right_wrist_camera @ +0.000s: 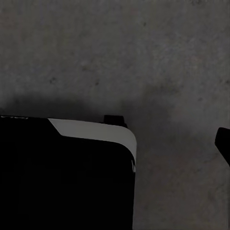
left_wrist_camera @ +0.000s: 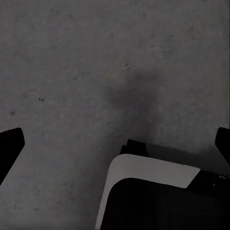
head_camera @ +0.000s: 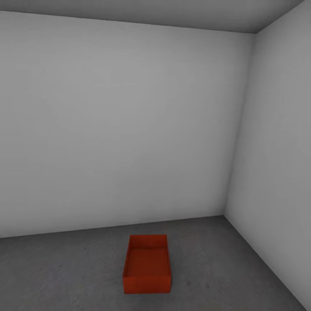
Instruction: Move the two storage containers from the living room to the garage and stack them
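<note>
On floor, container lengthwise wallward.

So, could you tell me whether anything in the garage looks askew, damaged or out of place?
Nothing stands out: one orange-red container sits upright, empty and intact on the concrete floor near the corner.

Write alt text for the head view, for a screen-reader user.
One open orange-red bin, empty, sits alone on a dark grey concrete floor near the corner of a bare room. Plain pale grey walls meet at the right under a grey ceiling.
</note>
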Controlling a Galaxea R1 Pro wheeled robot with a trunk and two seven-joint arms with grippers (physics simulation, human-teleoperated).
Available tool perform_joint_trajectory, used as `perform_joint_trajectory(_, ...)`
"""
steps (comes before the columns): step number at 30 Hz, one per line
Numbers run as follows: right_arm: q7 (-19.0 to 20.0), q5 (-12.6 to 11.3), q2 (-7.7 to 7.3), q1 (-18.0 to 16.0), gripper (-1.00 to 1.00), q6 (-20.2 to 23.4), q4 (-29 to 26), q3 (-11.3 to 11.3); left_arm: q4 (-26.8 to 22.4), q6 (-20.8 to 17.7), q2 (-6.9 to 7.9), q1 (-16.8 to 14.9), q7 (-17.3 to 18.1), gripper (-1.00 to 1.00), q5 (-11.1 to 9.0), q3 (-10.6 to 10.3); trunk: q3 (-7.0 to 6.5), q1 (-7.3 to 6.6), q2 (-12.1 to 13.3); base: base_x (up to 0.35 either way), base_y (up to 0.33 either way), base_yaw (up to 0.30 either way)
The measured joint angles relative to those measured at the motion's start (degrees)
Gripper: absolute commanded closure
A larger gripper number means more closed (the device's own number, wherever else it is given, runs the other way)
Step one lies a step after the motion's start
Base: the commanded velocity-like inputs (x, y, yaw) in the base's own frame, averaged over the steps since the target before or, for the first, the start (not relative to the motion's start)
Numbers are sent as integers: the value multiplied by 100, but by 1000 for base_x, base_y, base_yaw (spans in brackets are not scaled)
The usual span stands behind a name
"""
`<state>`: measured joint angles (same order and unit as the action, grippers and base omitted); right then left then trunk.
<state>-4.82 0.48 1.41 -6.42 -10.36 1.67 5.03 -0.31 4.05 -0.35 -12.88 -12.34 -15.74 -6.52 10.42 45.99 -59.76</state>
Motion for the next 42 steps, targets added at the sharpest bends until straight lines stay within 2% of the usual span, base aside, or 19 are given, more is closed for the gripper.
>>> perform_joint_trajectory(3,10,15,-2,0,-100,5,0,16,21,-1,-101,11,182,-100,-7,4,0,0,0,0,0,0)
perform_joint_trajectory(16,12,7,10,0,-100,41,0,1,27,-10,-135,17,293,-100,-18,6,0,0,0,0,0,-14)
perform_joint_trajectory(33,19,-23,-3,1,-100,-12,0,-4,29,-1,-131,16,285,-100,-18,7,0,0,0,0,0,-283)
perform_joint_trajectory(42,20,-18,0,1,-100,-12,0,-3,31,-1,-175,16,293,-100,-10,-2,0,0,0,0,0,-293)
